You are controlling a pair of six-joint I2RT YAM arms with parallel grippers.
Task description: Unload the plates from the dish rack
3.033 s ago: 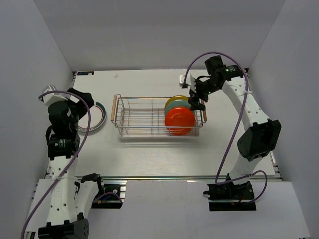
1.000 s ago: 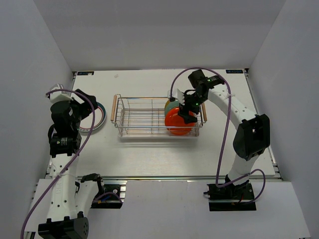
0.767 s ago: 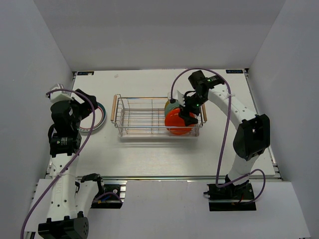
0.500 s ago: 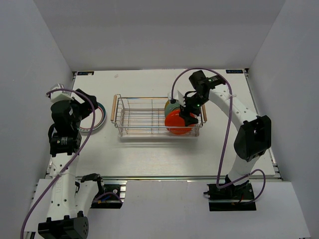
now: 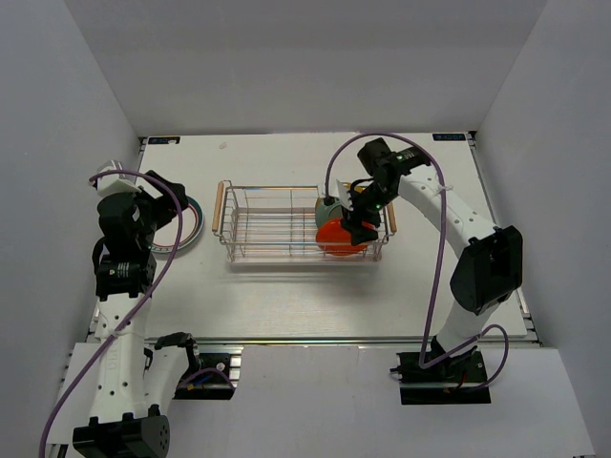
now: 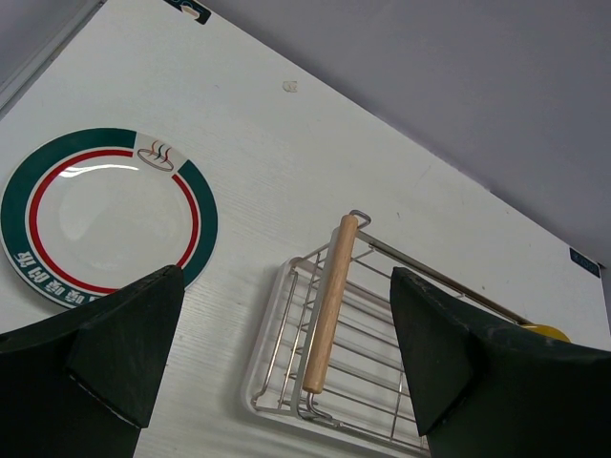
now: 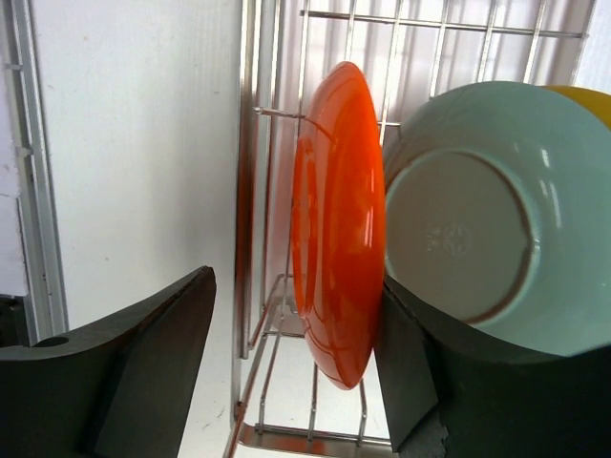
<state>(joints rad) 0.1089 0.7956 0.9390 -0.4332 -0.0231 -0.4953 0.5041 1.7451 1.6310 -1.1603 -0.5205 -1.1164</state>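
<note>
Orange plate (image 7: 334, 219) upright btwn R gripper (image 7: 294, 286) spread fingers.

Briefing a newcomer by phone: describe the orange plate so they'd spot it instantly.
Find the silver wire dish rack; three plates stand on edge at its right end. The orange plate is frontmost, the teal plate and yellow plate behind it.

Three plates (image 5: 336, 237) upright in dish rack (image 5: 272, 229)
</note>
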